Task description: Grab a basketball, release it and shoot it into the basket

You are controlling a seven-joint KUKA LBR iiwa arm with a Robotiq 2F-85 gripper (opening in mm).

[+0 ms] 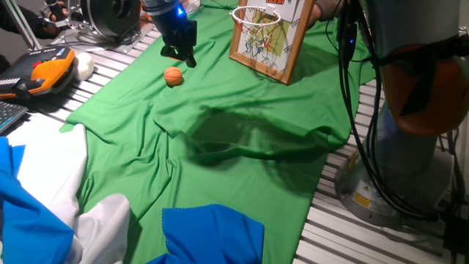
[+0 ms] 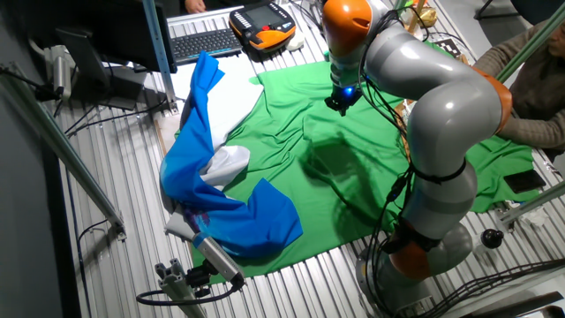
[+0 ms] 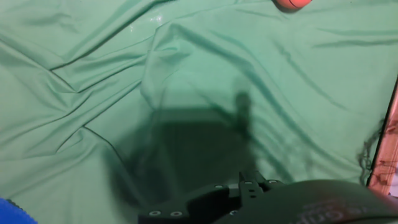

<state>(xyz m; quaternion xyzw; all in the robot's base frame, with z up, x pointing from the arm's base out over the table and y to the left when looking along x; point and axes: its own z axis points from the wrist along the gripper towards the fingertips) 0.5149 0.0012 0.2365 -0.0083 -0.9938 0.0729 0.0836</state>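
So we judge the task barely begun: the basketball lies free on the green cloth near our hand, whose spread we cannot tell, far from the basket.

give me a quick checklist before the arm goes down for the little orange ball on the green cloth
1. Small orange basketball lying free on the wrinkled green cloth: ok.
2. Black two-finger gripper empty: ok.
3. Gripper directly over the ball: not ok, it hangs beside and above it; hand view shows the ball only at the top edge.
4. Jaws open wide enough: cannot tell.
5. Toy hoop with white net on the wooden-framed backboard standing nearby: ok.
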